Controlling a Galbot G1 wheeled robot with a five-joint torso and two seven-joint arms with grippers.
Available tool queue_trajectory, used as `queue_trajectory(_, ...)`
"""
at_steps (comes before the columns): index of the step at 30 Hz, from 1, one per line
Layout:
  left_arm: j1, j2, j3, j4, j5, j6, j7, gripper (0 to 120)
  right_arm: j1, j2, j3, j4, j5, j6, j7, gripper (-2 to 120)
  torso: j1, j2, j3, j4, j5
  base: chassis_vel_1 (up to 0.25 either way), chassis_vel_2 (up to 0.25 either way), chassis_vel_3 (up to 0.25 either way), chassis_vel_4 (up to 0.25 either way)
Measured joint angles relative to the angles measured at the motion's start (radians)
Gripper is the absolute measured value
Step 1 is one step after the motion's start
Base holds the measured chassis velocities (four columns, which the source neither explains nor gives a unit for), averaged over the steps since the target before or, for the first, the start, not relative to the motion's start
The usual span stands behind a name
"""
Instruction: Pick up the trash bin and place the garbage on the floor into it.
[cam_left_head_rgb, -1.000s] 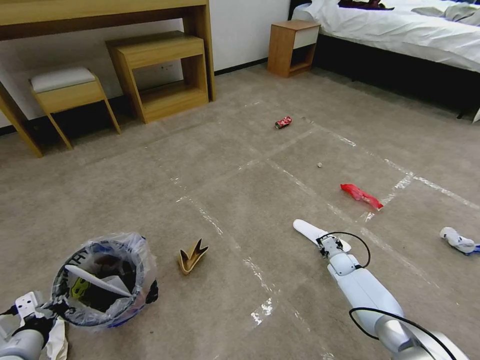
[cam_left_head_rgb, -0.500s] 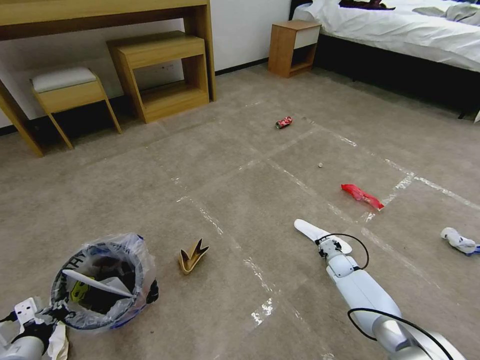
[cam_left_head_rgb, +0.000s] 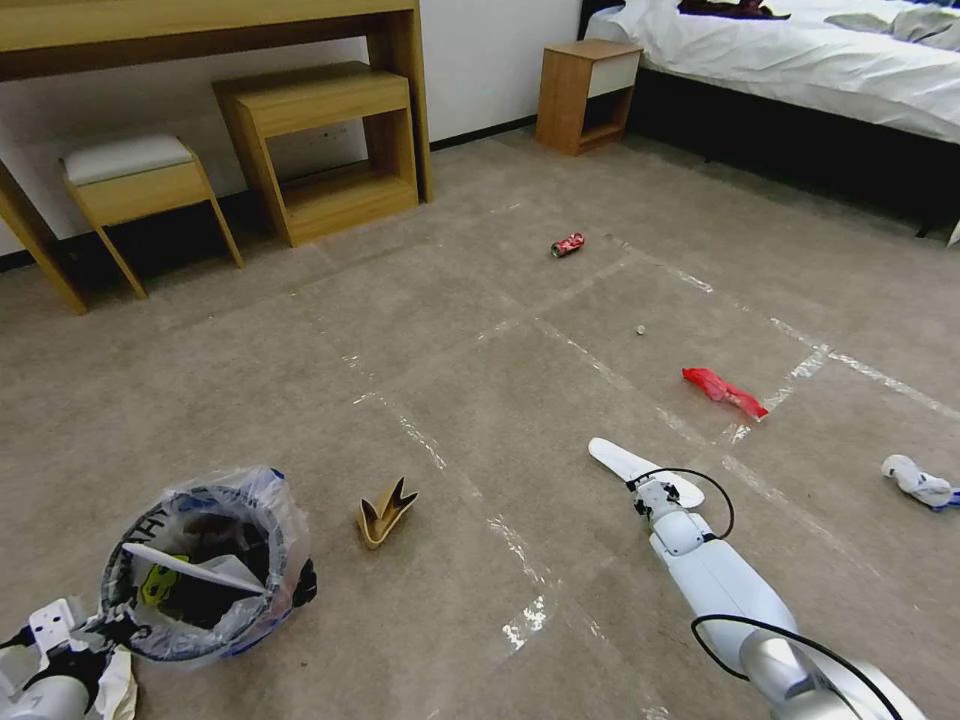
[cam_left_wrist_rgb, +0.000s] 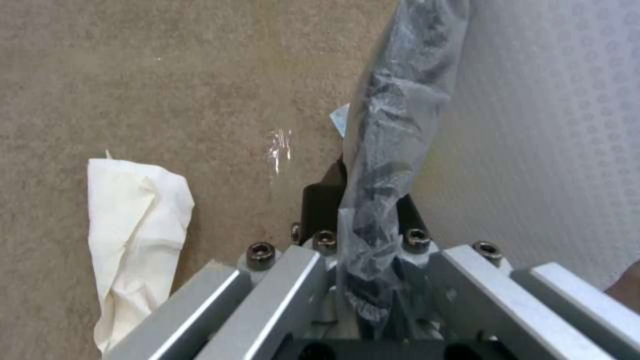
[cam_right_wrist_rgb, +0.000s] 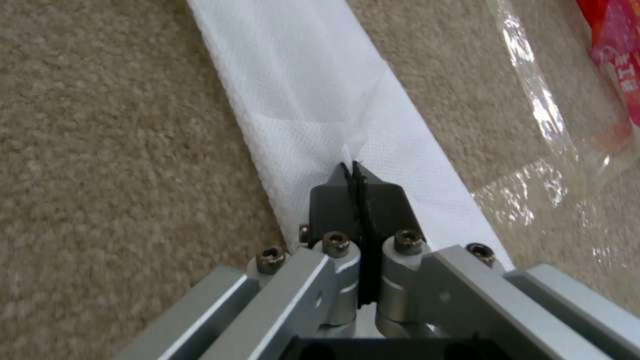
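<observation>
The trash bin (cam_left_head_rgb: 205, 560) was held at its near rim by the left gripper (cam_left_head_rgb: 105, 628), whose pads were closed on the black rim and the bag liner (cam_left_wrist_rgb: 393, 125) together, so that bin and bag could be carried as 1 piece. A white slipper (cam_left_head_rgb: 200, 568) was already leaning inside it. A crumpled tissue (cam_left_wrist_rgb: 137, 240) lay on the floor (cam_left_head_rgb: 470, 400) just beside that gripper.

The right gripper (cam_right_wrist_rgb: 353, 172) was set low over the second slipper (cam_right_wrist_rgb: 320, 100), with its jaws shut on a pinch of the white fabric near the slipper's middle, probably because the flat piece offered no other edge to take.

Between the bin and this slipper the carpet was open, with only the torn carton (cam_left_head_rgb: 385, 512) near the bin. The red wrapper (cam_left_head_rgb: 722, 390), the crushed can (cam_left_head_rgb: 567, 245) and a white wad (cam_left_head_rgb: 918, 482) were left well apart, farther out.
</observation>
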Motion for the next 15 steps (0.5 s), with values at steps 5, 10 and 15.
queue_trajectory(5, -0.004, -0.005, 0.005, 0.002, 0.007, -0.001, -0.001, 1, -0.030, -0.024, -0.001, 0.060, 0.037, -0.006, 0.000, 0, 0.000, 0.000, 0.000, 0.0002, 0.0000, 0.000, 0.000, 0.000, 0.000)
queue_trajectory(10, -0.006, -0.008, 0.008, -0.002, 0.009, 0.000, -0.004, 1, -0.042, -0.033, 0.000, 0.080, 0.051, -0.006, 0.000, 0, 0.000, 0.000, 0.000, 0.0000, -0.0003, 0.000, 0.000, 0.000, 0.000)
queue_trajectory(15, -0.006, -0.009, 0.008, -0.001, 0.012, 0.001, -0.005, 1, -0.060, -0.052, 0.000, 0.121, 0.072, -0.008, 0.000, 0, 0.000, 0.000, 0.000, 0.0001, -0.0004, 0.000, 0.000, 0.000, 0.000)
